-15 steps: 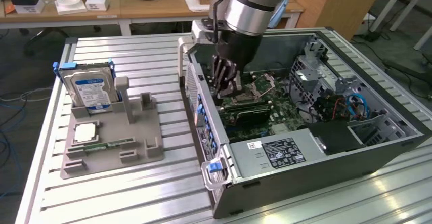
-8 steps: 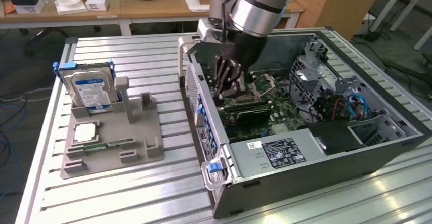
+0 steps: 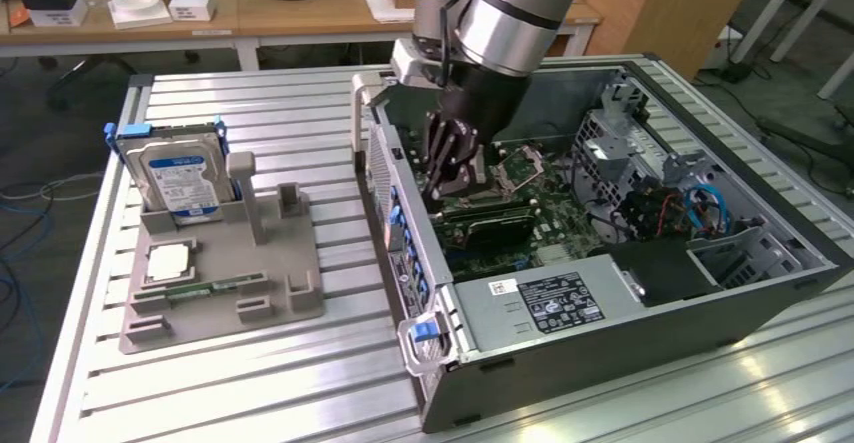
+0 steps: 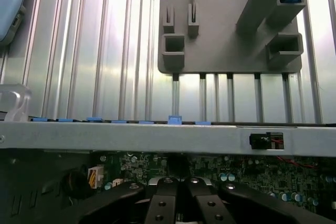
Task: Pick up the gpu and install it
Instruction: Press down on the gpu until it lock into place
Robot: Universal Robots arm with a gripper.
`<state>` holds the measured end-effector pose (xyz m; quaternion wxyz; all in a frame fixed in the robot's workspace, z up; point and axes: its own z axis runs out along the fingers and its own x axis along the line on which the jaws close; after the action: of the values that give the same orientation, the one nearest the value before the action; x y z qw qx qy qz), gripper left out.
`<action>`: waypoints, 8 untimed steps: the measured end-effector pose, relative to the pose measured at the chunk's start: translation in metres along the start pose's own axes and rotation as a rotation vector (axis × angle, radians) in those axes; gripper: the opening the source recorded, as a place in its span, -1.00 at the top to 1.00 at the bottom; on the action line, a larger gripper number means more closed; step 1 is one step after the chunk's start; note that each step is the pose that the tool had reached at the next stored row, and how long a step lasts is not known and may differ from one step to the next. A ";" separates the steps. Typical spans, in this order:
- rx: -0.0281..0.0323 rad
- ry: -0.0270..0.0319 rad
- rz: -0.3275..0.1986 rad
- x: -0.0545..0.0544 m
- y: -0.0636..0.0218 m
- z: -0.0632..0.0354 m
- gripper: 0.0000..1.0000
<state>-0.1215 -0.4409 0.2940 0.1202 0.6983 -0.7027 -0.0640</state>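
Pincer (image 3: pixel 451 185) fingertips hidden inside the computer case (image 3: pixel 561 323).

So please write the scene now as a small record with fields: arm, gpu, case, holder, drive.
arm: gripper lowered inside the open case, over the motherboard
gpu: dark card just below the gripper, lying along the motherboard; contact unclear
case: computer case lies on its side, open
holder: grey holder at exterior view's left
drive: hard drive upright in holder

Even overhead light fills the exterior view, with bright glare streaks along the ribbed metal surface (image 3: pixel 267 383) near the lower edge and soft shadow inside the open computer case (image 3: pixel 641 223). In the wrist view, strong reflections wash out the ribs beside the grey holder tray (image 4: pixel 226 24), while the case interior stays dim and the nearby pincer (image 4: pixel 178 203) appears slightly soft.
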 end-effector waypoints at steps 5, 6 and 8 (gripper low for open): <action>-0.0082 0.0064 0.001 0.000 -0.0011 0.0041 0.80; -0.0096 0.0078 0.001 0.000 -0.0015 0.0055 0.80; -0.0125 0.0101 0.001 -0.001 -0.0023 0.0078 0.80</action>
<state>-0.1214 -0.4409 0.2858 0.1281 0.6974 -0.7021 -0.0648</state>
